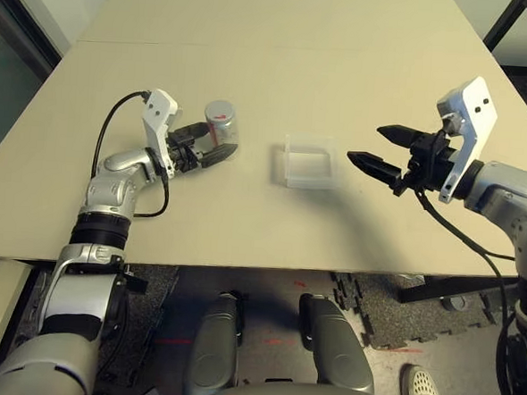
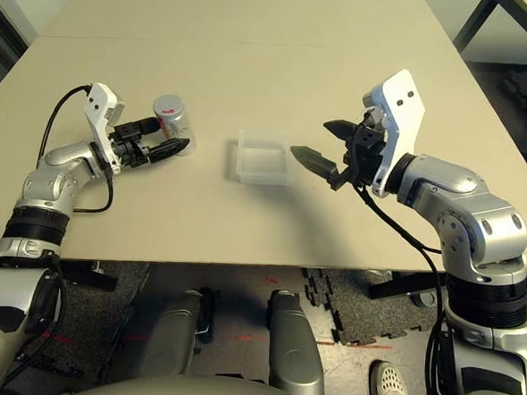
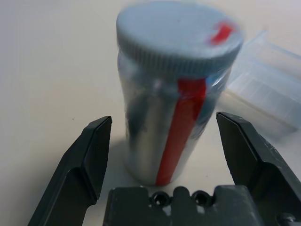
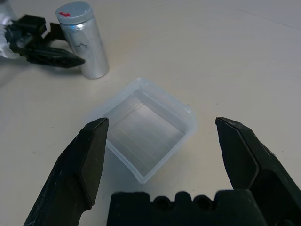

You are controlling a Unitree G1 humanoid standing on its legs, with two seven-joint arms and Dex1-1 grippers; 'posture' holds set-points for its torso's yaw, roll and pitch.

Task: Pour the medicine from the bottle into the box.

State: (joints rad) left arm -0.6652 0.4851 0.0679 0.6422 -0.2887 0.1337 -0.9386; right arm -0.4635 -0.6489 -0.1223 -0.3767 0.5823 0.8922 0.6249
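The silver-grey bottle (image 1: 221,123) stands upright on the table's left side, its grey cap on and a red stripe down its label. My left gripper (image 1: 215,141) is open, one finger on each side of the bottle (image 3: 174,103), with a gap showing on both sides. The clear square box (image 1: 309,161) lies in the middle of the table, open side up, nothing visible inside. Just right of the box and a little above the table, my right gripper (image 1: 367,143) is open and holds nothing, its fingers pointing at the box (image 4: 146,132).
The beige table (image 1: 273,37) stretches far behind the objects. Its front edge runs close below both arms. A black cable (image 1: 116,117) loops from my left wrist. A dark table leg (image 1: 507,24) stands at the far right.
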